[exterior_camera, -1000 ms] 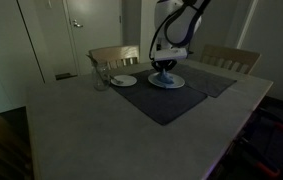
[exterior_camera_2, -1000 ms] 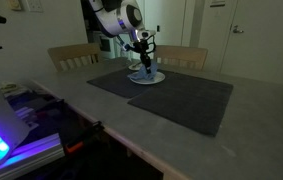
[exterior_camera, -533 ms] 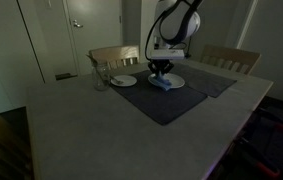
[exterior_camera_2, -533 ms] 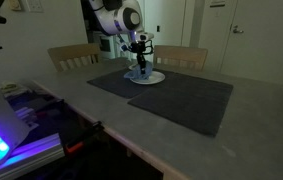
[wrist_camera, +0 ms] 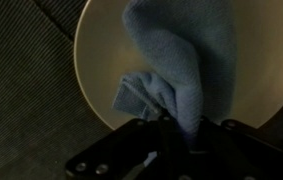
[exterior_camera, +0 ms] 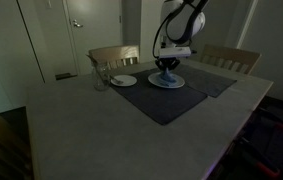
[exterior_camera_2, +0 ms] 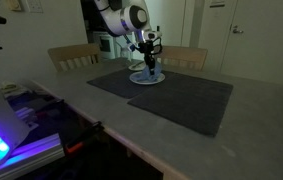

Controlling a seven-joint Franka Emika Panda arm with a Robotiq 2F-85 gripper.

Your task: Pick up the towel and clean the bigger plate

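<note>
Materials and finish
towel (wrist_camera: 181,60) soft napped cloth; bigger plate (wrist_camera: 96,50) smooth, pale, matt; placemat (wrist_camera: 21,90) dark ribbed weave; table (exterior_camera: 81,125) matt grey.

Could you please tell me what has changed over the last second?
The gripper, its fingers shut on the towel, shifted slightly over the middle of the bigger plate, dragging the towel along. The grip held; both plates and the placemats stayed put.

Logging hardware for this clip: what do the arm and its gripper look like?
The arm is built of white, rounded links with darker sections at the joints. A dark cable loops alongside it. The gripper is black, and the wrist view shows its dark, blocky body.
</note>
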